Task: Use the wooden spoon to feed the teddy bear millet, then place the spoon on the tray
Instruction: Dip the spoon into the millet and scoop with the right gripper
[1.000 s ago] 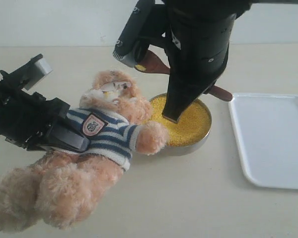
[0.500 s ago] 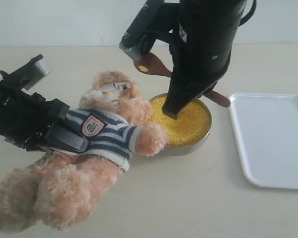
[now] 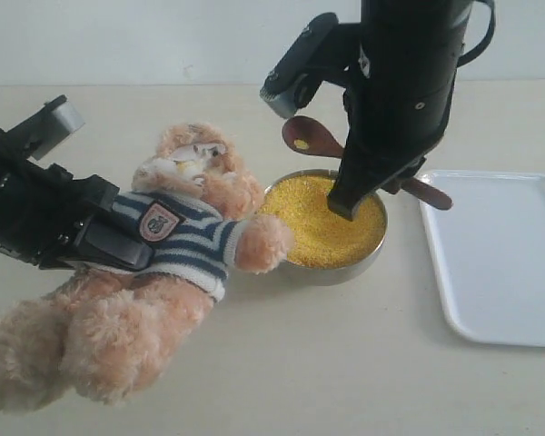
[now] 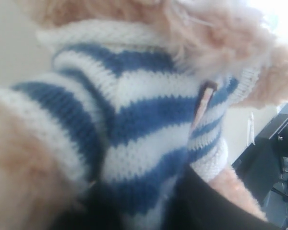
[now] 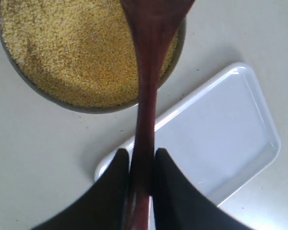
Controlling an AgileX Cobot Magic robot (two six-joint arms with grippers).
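Right pincer (image 5: 141, 160) clenched on the wooden spoon (image 5: 146, 72) above the millet (image 5: 72, 52); left pincer (image 3: 118, 241) tight around the teddy bear (image 3: 195, 232).

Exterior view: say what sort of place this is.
Probably a robot test bench: a bare table, a blank wall, and staged props: bear, millet, tray.
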